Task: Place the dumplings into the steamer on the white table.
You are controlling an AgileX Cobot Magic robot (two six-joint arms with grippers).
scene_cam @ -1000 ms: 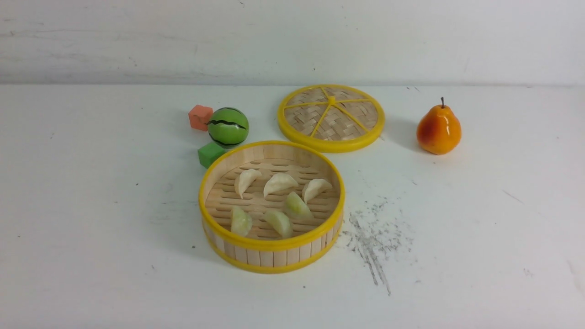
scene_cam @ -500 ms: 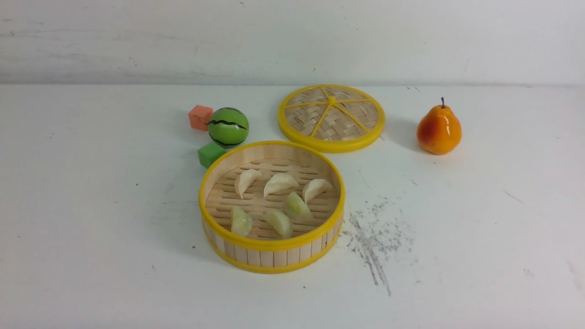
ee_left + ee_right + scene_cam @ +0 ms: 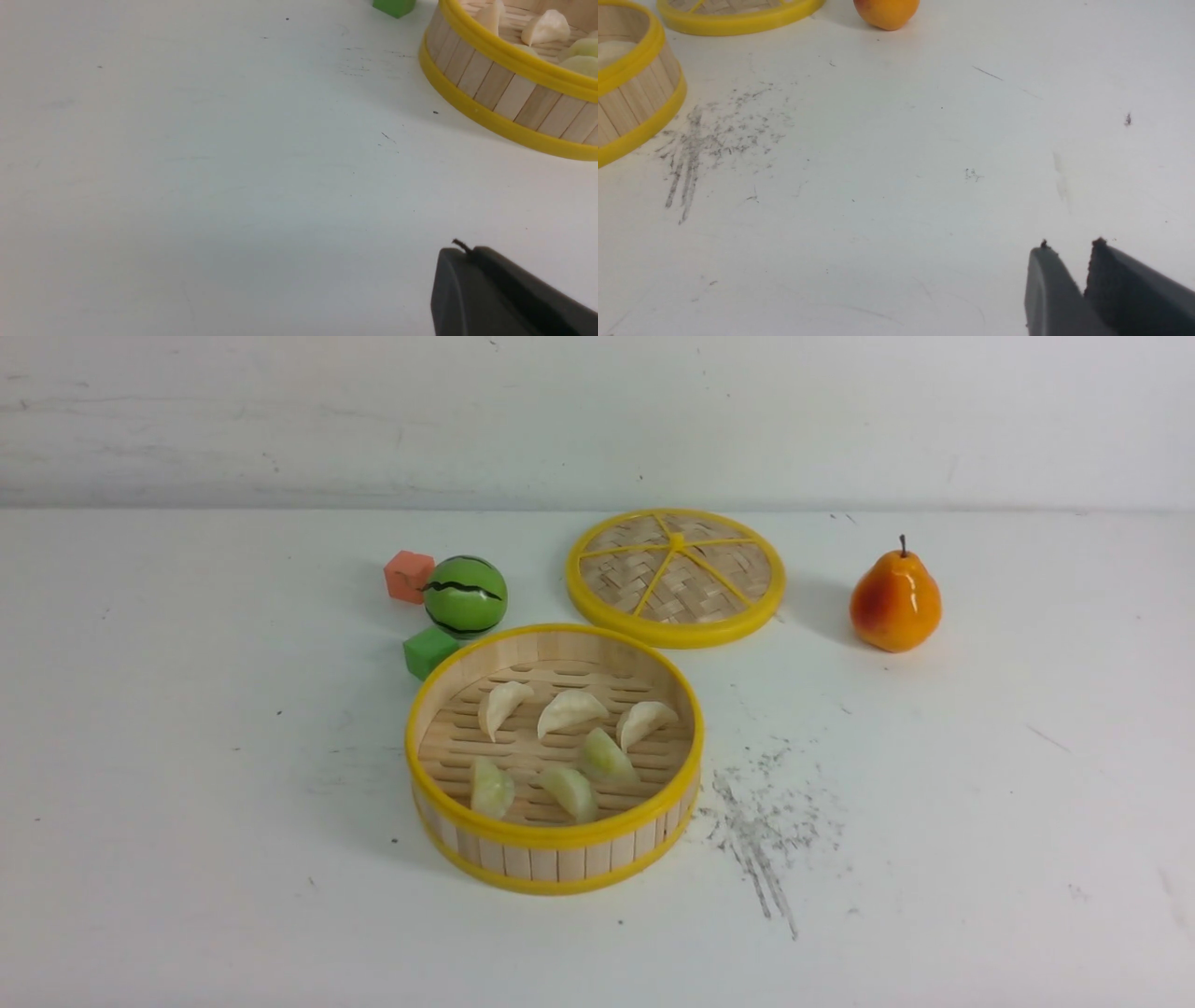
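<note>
All six dumplings (image 3: pixel 560 747) sat inside the steamer (image 3: pixel 555 859); my left gripper (image 3: pixel 460 266) was closed, my right gripper (image 3: pixel 1069 254) slightly parted, both empty; best I stayed clear.

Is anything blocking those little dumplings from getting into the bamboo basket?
Nothing visible does. All six dumplings already lie inside the open steamer, and its lid lies apart behind it.
</note>
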